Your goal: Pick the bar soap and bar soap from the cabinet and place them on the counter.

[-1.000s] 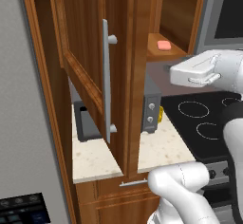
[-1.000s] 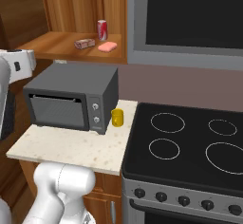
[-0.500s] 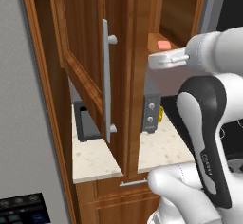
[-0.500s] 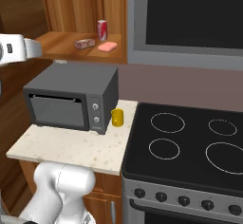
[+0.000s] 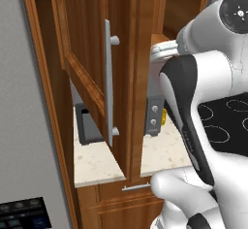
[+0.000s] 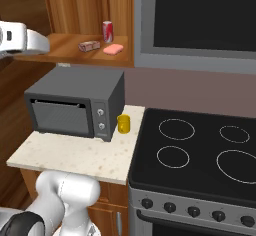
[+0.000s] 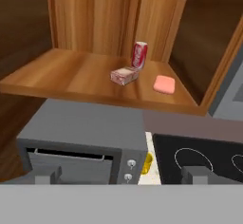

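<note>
The bar soap is a flat salmon-pink bar lying on the lower shelf of the open cabinet, at the right of the shelf. The cabinet's door stands swung out with its long silver handle. My gripper is open and empty, well short of the shelf and facing it, with its fingertips higher than the microwave's top. The beige speckled counter lies below.
A red soda can and a small pink-white packet stand left of the soap. A grey microwave and a yellow object sit on the counter. A black stovetop lies to the right.
My arm has swung up and in toward the open cabinet, with the hand still well short of the shelf's front edge. The things on the shelf have not moved.
</note>
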